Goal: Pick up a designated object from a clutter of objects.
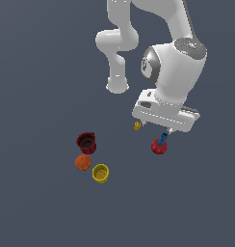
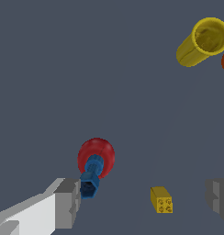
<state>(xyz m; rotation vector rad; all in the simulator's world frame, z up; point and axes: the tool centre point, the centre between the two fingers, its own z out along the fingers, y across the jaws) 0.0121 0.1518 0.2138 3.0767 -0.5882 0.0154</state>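
**Gripper Position and Object Layout**

Gripper [image 2: 143, 202] fingers are seen spread wide apart in the wrist view, with one grey pad [image 2: 68, 202] at one side and the other grey pad [image 2: 219, 198] at the opposite edge; nothing is clamped between them. In the exterior view the white gripper body [image 1: 165, 116] is held low over the dark grey floor [image 1: 42, 72], beneath the white arm [image 1: 175, 67].

The small bright blue elongated blocky piece [image 2: 91, 176] is located against the round red apple [image 2: 96, 155]; it appears to lean on or rise from the apple at a tilt, its dark hollow end facing the wrist camera. In the exterior view the blue piece [image 1: 162, 140] is seen projecting upward from the apple [image 1: 158, 146], just under the gripper's edge toward the exterior view's right. In the wrist view the blue piece lies just beside one finger pad and is not enclosed by the fingers; contact with that pad cannot be determined.

A tiny yellow rectangular block [image 2: 161, 199] is seen between the two pads in the wrist view, apart from both. In the exterior view it [image 1: 137, 126] lies near the gripper, toward the exterior view's left of the apple.

Well apart, toward the exterior view's left, three items are grouped closely: a dark red mug [image 1: 86, 143], an orange ball [image 1: 83, 162] and a yellow cup [image 1: 100, 172].
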